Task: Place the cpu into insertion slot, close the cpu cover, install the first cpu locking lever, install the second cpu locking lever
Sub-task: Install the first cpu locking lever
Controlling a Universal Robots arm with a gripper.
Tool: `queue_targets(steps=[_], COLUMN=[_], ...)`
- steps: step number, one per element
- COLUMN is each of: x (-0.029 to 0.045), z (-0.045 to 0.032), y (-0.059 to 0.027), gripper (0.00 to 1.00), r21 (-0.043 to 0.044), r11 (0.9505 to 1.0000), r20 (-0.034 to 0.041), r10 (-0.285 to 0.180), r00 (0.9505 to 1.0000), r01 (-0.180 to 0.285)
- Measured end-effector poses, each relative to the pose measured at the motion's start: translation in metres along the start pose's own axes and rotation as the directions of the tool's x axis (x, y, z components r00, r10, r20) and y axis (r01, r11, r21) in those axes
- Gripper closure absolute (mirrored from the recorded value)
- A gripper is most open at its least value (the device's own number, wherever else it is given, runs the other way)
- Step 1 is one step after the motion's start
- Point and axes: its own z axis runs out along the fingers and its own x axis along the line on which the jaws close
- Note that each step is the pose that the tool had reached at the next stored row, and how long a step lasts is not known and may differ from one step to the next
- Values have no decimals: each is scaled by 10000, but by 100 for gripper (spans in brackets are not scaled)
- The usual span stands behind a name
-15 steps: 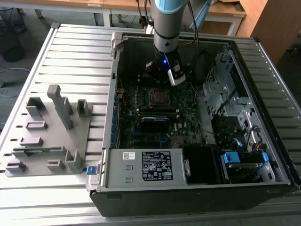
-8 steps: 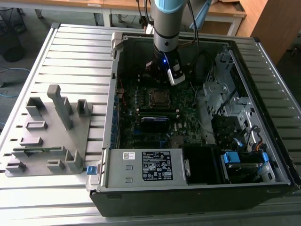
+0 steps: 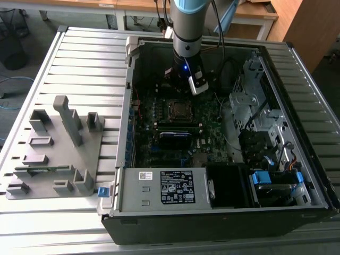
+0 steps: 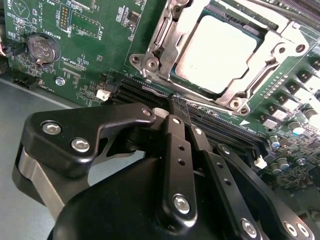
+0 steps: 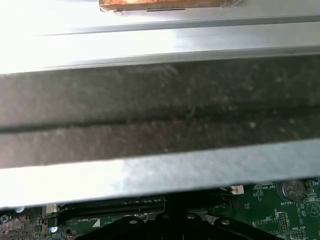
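Note:
In the second wrist view the cpu (image 4: 220, 50), a flat silvery square, lies in the insertion slot on the green board. The cpu cover (image 4: 162, 52), a silver metal frame, lies down around it. My gripper (image 4: 176, 104) has its black fingers (image 4: 179, 150) pressed together, shut, with nothing visible between them. The tips sit just off the cover's near edge, over the long black slots (image 4: 150, 92). In the exterior view the gripper (image 3: 183, 90) hangs inside the open computer case, just behind the insertion slot (image 3: 178, 110). I cannot tell how the locking levers stand.
The case (image 3: 223, 210) lies open on a slatted metal table (image 3: 85, 58). A grey fixture block (image 3: 56, 154) stands at the exterior view's left. Drive bays and cables (image 3: 255, 117) crowd the case's right side. A coin battery (image 4: 42, 47) sits on the board. The case wall (image 5: 160, 115) looms close in the first wrist view.

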Motion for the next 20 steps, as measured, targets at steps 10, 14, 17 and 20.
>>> queue_targets(steps=[10, 14, 17, 20], x=[28, 28, 28, 28], z=[-3, -2, -2, -1], y=[-2, -1, 1, 2], gripper=[89, 89, 89, 89], r21=[8, 20, 27, 27], r11=[10000, 9995, 9990, 9988], r20=[30, 74, 103, 111], r10=[97, 316, 454, 485], r00=[9999, 9995, 9989, 9988], r01=[-97, -316, -454, -485])
